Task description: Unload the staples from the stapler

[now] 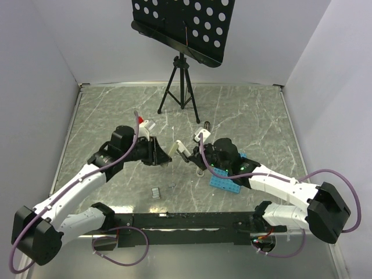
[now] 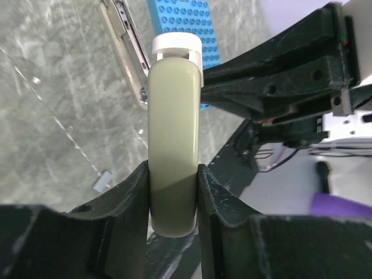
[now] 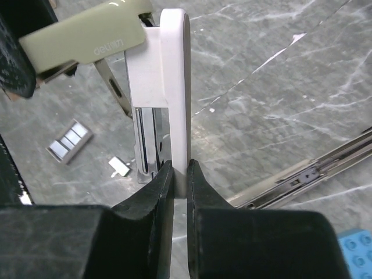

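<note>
The right gripper (image 3: 178, 177) is pinching hard, jaws almost together on the thin edge of the stapler's (image 1: 178, 149) white arm (image 3: 173, 87). Opposite it, the left gripper (image 2: 173, 177) is clamping the olive cover (image 2: 173, 128) squarely between both jaws. So the stapler is hanging spread open in the air between the two arms, above the table (image 1: 250, 116), its length running roughly left to right from one gripper to the other.

The chrome magazine (image 3: 148, 145) is showing alongside the white arm. I cannot tell whether anything is sitting in it.

Moving outward and down, the staples (image 3: 70, 141) are lying on the table below, on the near side of the stapler and a little to its left. That puts them closer to the left arm, with a smaller broken-off piece (image 3: 120, 167) just beside them. The blue tray (image 1: 224, 183) is lying under the right arm, well apart from them.

My read is that the coming move is hinging on that magazine: whatever is inside needs its open side facing down toward that near-left patch.
</note>
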